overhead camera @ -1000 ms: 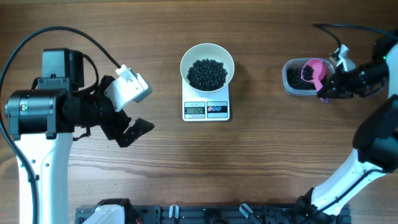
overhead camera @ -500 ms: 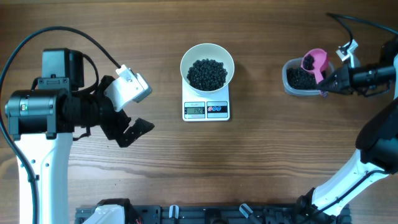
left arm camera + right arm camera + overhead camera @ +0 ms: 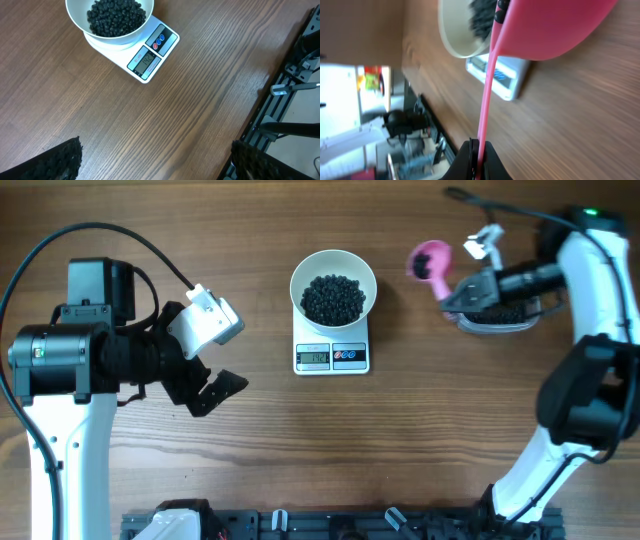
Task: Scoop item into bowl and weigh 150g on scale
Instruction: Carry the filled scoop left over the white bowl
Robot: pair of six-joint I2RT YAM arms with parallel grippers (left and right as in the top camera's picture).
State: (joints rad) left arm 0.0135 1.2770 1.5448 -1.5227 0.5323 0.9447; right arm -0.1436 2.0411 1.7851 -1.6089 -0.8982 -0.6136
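So the white bowl (image 3: 299, 270) is sitting on top of the scale (image 3: 332, 357), around the middle of the table (image 3: 400, 440) and closer to its far edge; it's carrying a decent heap of the little black beads (image 3: 333, 298). The scale's display and its three buttons are facing the near edge; the digits are too small for me to read properly.

The right gripper (image 3: 466, 290) is squeezing down tight on the thin handle of the pink scoop (image 3: 431, 260); in the wrist view the handle is disappearing between the two fingertips. The scoop's cup is hanging in the air between the bowl and the clear plastic tub (image 3: 490, 327), which is sitting towards the far right corner with more beads in it. Can't tell how much the cup is carrying.

The left gripper (image 3: 156, 164) is hovering over bare wood on the left side of the table, well apart from the scale; its jaws are standing wide open and gripping nothing.
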